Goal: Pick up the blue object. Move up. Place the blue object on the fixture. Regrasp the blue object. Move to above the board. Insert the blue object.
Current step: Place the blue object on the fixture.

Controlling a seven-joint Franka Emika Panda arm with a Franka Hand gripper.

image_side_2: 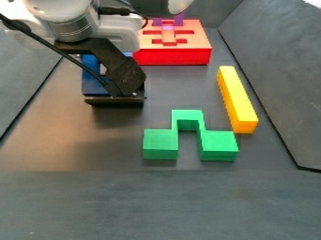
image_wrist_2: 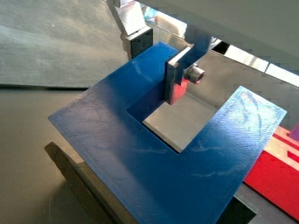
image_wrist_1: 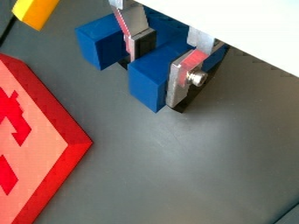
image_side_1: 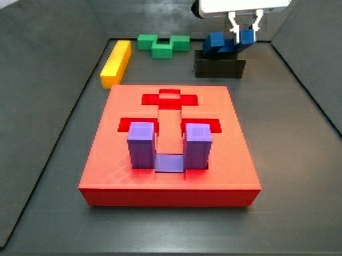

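Tool (image_wrist_1: 162, 59) | straddling one leg of blue object (image_wrist_1: 156, 79) | on fixture (image_side_1: 221, 66)

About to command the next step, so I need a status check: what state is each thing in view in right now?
blue object: on the fixture, one leg between the jaws.
gripper: at the fixture, jaws closed on the blue object's leg.
fixture: on the floor, carrying the blue object.
board: flat, cross recess empty.
purple piece: seated in the board.
green block: loose on the floor.
yellow bar: loose on the floor.
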